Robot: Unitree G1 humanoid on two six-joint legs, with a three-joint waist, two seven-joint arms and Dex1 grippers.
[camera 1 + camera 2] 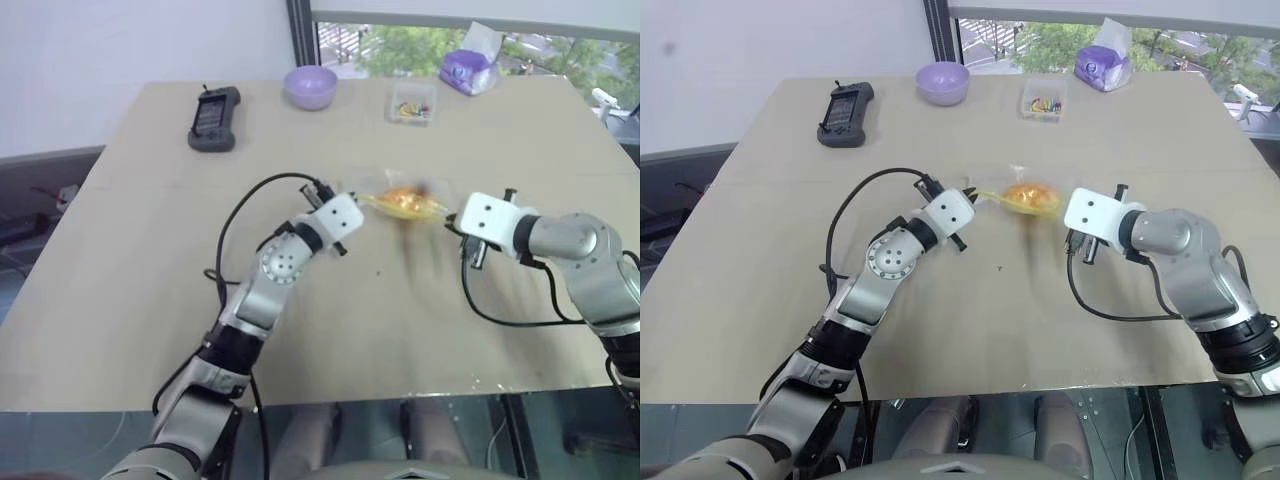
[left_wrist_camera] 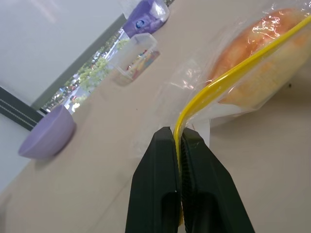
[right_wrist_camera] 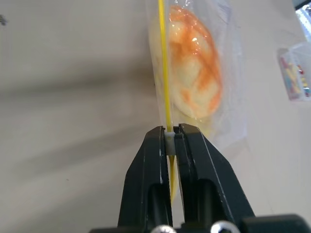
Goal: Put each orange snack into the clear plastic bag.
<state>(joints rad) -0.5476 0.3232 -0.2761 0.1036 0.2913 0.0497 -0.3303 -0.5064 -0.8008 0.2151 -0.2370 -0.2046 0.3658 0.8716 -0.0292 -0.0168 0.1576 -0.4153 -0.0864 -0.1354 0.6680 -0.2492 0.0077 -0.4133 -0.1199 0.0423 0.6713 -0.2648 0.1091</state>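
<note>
The orange snack [image 3: 192, 63], a domed bun with a criss-cross top, lies inside the clear plastic bag [image 1: 405, 203], which hangs stretched between my two grippers above the middle of the table. My left gripper [image 2: 178, 138] is shut on the yellow zip strip [image 2: 228, 77] at the bag's left end. At the right end, my right gripper [image 3: 169, 135] is shut on the same strip, pinching its small white slider. In the right eye view the bag [image 1: 1030, 197] sits between the left gripper [image 1: 972, 197] and the right gripper [image 1: 1065, 208].
A lilac bowl [image 1: 310, 86], a small clear box of coloured bits [image 1: 412, 103] and a purple tissue pack [image 1: 470, 68] stand along the table's far edge. A black handheld device [image 1: 214, 118] lies at the far left. The tan table [image 1: 330, 320] has bare room in front of the arms.
</note>
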